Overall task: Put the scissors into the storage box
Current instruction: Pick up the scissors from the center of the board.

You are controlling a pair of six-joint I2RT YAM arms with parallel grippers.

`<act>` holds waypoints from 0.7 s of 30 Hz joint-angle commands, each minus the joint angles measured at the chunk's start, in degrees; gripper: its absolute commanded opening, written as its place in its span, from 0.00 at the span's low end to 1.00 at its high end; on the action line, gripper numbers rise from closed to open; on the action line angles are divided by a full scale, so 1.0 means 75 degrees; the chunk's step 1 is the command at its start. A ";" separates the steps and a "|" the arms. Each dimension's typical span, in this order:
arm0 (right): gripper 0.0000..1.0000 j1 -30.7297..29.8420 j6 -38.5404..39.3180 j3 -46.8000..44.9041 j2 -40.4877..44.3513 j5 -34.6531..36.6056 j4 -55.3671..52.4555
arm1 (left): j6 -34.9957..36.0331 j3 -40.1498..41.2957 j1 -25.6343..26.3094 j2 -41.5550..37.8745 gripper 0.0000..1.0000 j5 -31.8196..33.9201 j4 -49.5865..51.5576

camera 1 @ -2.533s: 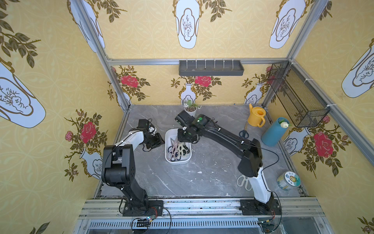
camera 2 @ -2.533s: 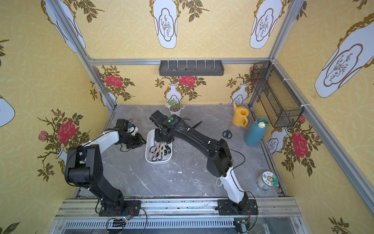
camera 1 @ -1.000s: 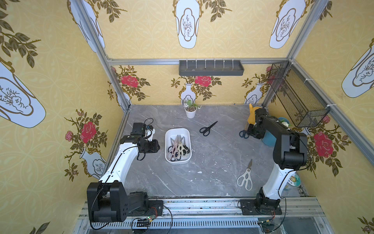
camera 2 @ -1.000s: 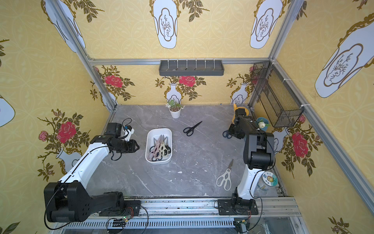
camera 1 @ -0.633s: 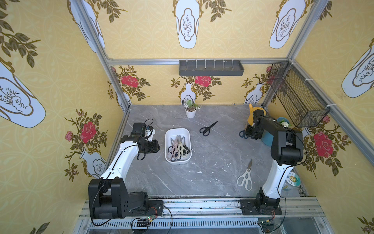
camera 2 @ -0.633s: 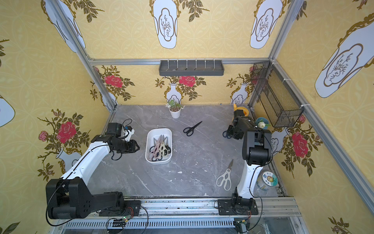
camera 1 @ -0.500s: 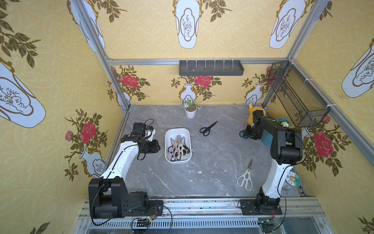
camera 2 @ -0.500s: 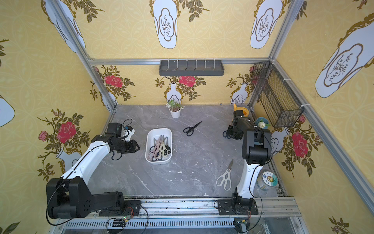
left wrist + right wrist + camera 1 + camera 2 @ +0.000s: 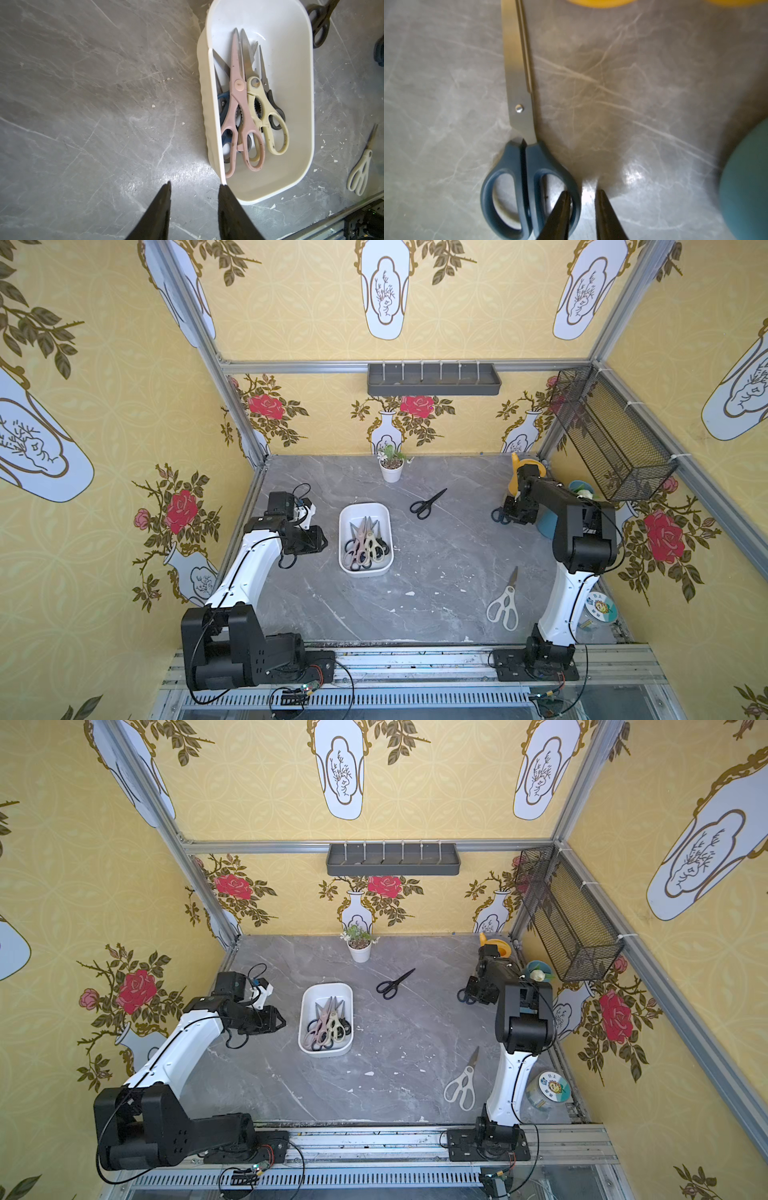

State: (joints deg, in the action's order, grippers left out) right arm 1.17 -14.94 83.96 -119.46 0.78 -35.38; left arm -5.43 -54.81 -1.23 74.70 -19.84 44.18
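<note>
Jaws narrower, right gripper (image 9: 581, 192) astride navy scissors (image 9: 520, 116)

The counter (image 9: 415, 605) is grey marble pattern with pale veins and white flecks. The storage box (image 9: 365, 510) is white. In it lie a pale-pink pair (image 9: 236, 89) and a cream pair (image 9: 268, 116), both with steel-grey blades.

On the counter:
- black-handled scissors (image 9: 426, 505)
- cream-white shears (image 9: 503, 601)
- navy-blue-handled scissors (image 9: 527, 187), with silver blades

The walls (image 9: 299, 315) are yellow paper with red roses and white vases outlined in gold. The watering can (image 9: 505, 949) is yellow, the wire basket (image 9: 615, 448) black, the slotted tray (image 9: 432, 385) dark grey.
</note>
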 commanded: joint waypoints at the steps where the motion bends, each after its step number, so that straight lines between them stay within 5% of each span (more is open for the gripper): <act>1: 0.22 0.0006 0.0092 -0.0040 -0.0283 0.0028 -0.0082 | -0.0001 0.0042 -0.0023 0.0009 0.43 -0.0183 0.0091; 12: 0.01 -0.0072 0.0065 0.0067 0.0056 0.0019 -0.0332 | -0.0043 0.0111 -0.0019 0.0061 0.43 -0.0225 -0.0041; 21: 0.00 -0.0668 -0.0336 -0.0685 0.1285 -0.0147 -0.0513 | -0.0161 0.0264 -0.0023 0.0107 0.43 -0.0330 -0.0224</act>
State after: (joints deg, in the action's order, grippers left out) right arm -2.37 -15.84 79.77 -111.20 0.40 -37.85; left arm -6.33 -53.41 -1.34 75.26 -21.45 43.68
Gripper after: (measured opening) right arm 0.081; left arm 0.427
